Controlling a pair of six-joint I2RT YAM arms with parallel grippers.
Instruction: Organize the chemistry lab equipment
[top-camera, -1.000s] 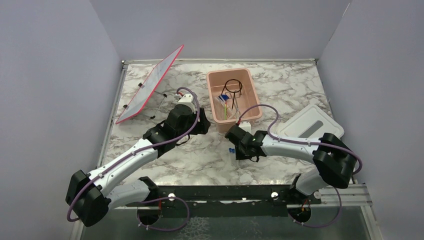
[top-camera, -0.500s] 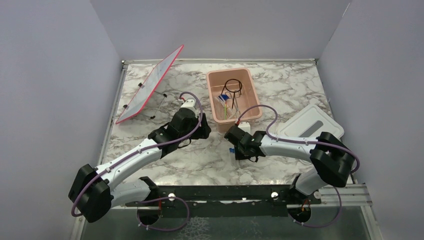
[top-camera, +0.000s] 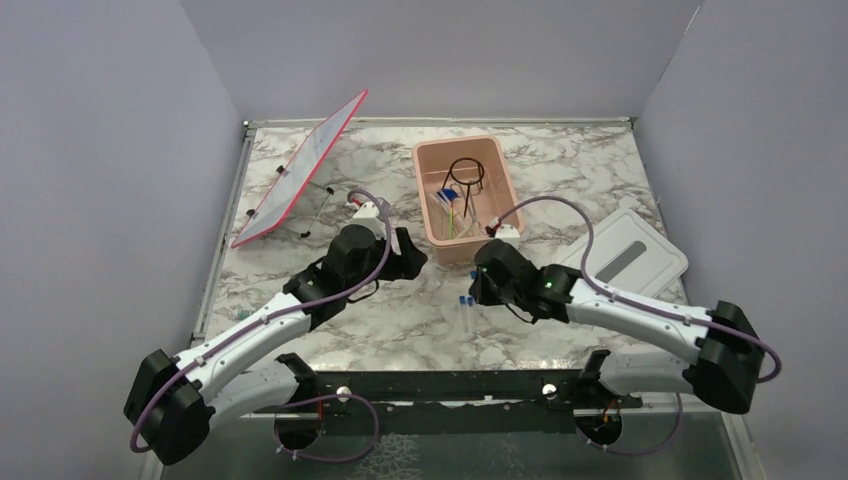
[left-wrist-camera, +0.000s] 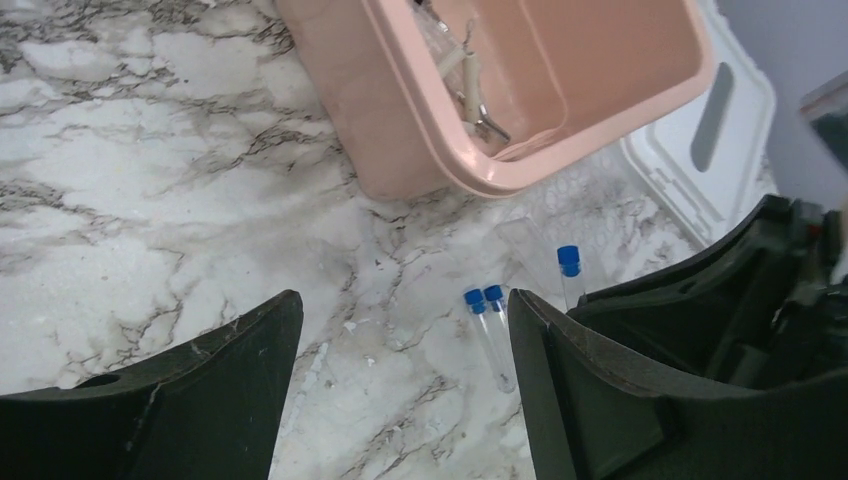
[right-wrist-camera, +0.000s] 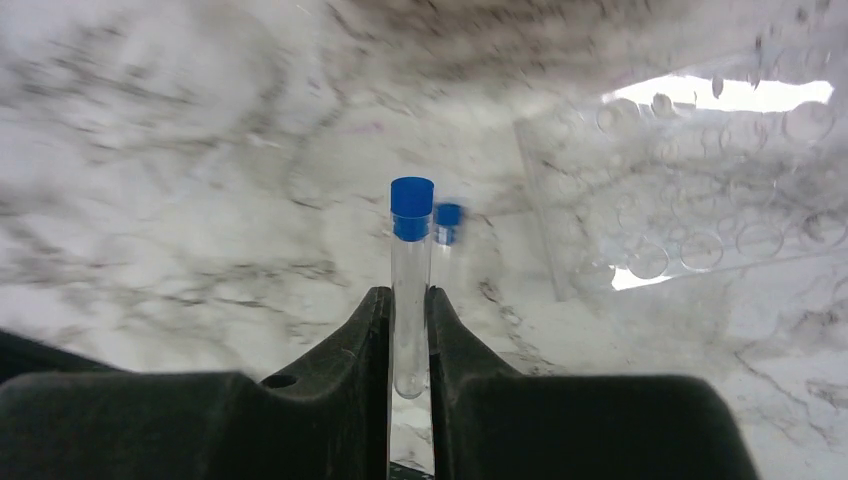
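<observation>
Now my right end effector (right-wrist-camera: 410, 305) is clamped on a blue-capped tube (right-wrist-camera: 411, 240), held over the worktop (left-wrist-camera: 150, 200) just near of the pink tub (left-wrist-camera: 400, 150). Two more tubes (left-wrist-camera: 488, 330) lie side by side on the worktop beside it. My left end effector (left-wrist-camera: 402, 315) hangs left of them, fingers apart.

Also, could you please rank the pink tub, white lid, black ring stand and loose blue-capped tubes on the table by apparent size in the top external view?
1. pink tub, clearly largest
2. white lid, partly covered
3. black ring stand, inside the tub
4. blue-capped tubes, thin slivers on the table, smallest
</observation>
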